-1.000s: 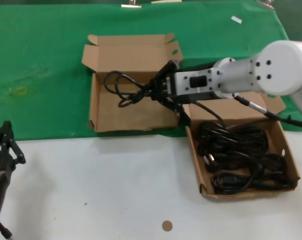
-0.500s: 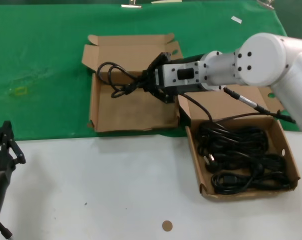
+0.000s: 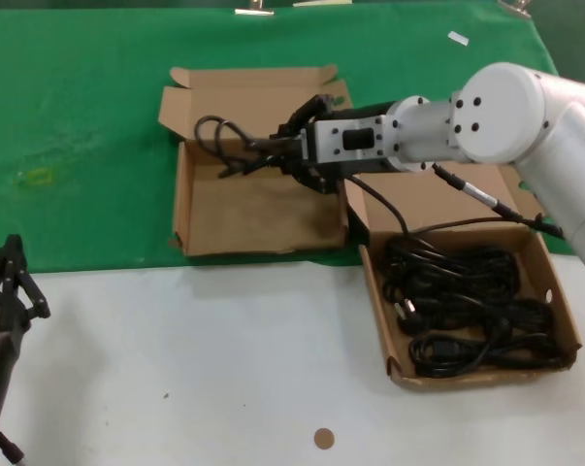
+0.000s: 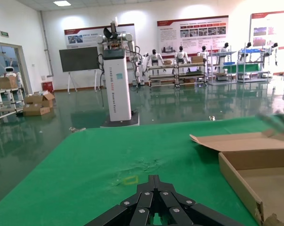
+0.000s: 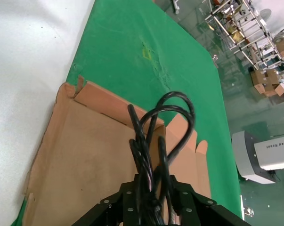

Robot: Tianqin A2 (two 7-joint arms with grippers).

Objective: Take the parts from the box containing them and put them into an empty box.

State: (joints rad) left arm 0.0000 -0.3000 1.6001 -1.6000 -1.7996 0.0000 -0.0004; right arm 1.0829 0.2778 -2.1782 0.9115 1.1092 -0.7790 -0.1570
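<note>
My right gripper [image 3: 284,153] is shut on one black coiled cable [image 3: 226,146], holding it in the air above the far part of the empty box [image 3: 243,214], the left of the two. In the right wrist view the cable's loops [image 5: 172,117] stick out past the right gripper [image 5: 153,188], with the empty box's bare floor [image 5: 80,155] beneath. The box containing the parts [image 3: 373,291] sits at the right and holds several more black cables [image 3: 467,301]. My left gripper [image 3: 9,282] is parked at the lower left, shut and empty, also seen as the left gripper [image 4: 154,179].
Both boxes lie where the green cloth [image 3: 79,116] meets the white table [image 3: 195,359]. The right arm's own black cable [image 3: 467,221] hangs over the full box's lid. A small brown disc [image 3: 322,438] lies near the front edge. The empty box's wall [image 4: 236,176] shows in the left wrist view.
My right gripper has carried the held cable a little down and toward the far left of the empty box. The left arm has not moved.
</note>
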